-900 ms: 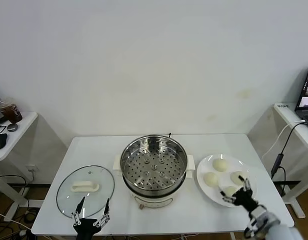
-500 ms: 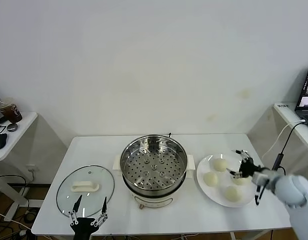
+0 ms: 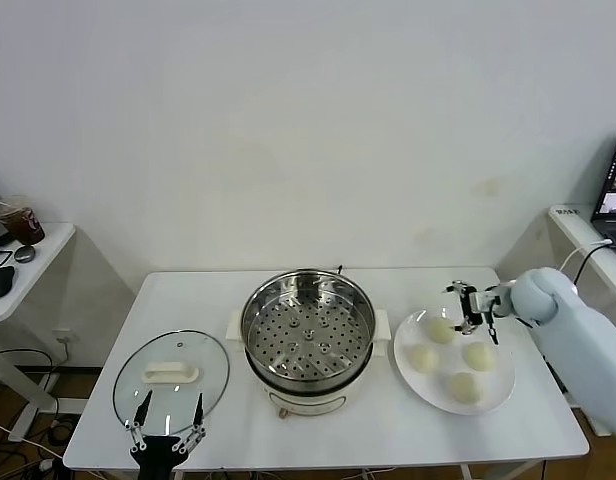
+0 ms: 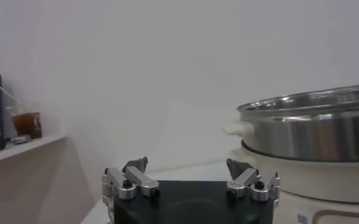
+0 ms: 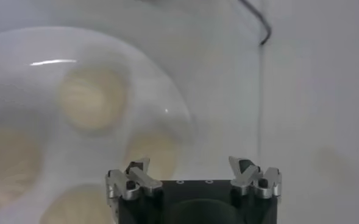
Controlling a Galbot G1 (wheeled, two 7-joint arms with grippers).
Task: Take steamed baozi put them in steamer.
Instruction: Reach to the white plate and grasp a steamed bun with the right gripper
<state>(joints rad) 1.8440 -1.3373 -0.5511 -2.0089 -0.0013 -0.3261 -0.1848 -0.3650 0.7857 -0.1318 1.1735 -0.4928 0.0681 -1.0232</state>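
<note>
Four cream-white baozi lie on a white plate point(image 3: 408, 378) at the table's right: one at the far side point(image 3: 440, 328), one on the left point(image 3: 421, 357), one on the right point(image 3: 478, 355), one in front point(image 3: 466, 387). The empty steel steamer point(image 3: 308, 335) stands mid-table on its cream cooker base. My right gripper point(image 3: 471, 305) is open and empty, above the plate's far edge next to the far baozi. In the right wrist view the right gripper point(image 5: 191, 171) hovers over the plate with the baozi point(image 5: 92, 99) below. My left gripper point(image 3: 168, 425) is open, parked at the front edge.
A round glass lid point(image 3: 171, 380) with a cream handle lies left of the steamer, just behind the left gripper. The left wrist view shows the left gripper point(image 4: 188, 173) and the steamer's side point(image 4: 313, 122). Side tables stand at both sides; a cable hangs at the right.
My right arm has swung from the table's front edge back over the plate to its far side. The left gripper has barely moved at the front edge. The baozi have not moved.
</note>
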